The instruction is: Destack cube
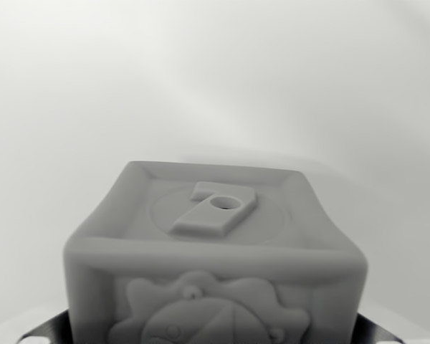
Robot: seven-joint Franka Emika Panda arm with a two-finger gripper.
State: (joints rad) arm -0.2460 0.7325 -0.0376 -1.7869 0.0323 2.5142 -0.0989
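Grey moulded cube (215,258) fills your wrist view; I cannot tell whether the jaws are clamped on it. A loose pinch could drop it.

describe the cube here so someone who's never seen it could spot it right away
Against a plain pale background, one large block fills the lower middle of the wrist view. This cube has raised rims along its edges, a raised numeral 7 with a small hole on its top face, and a round scalloped relief on the side facing the camera.
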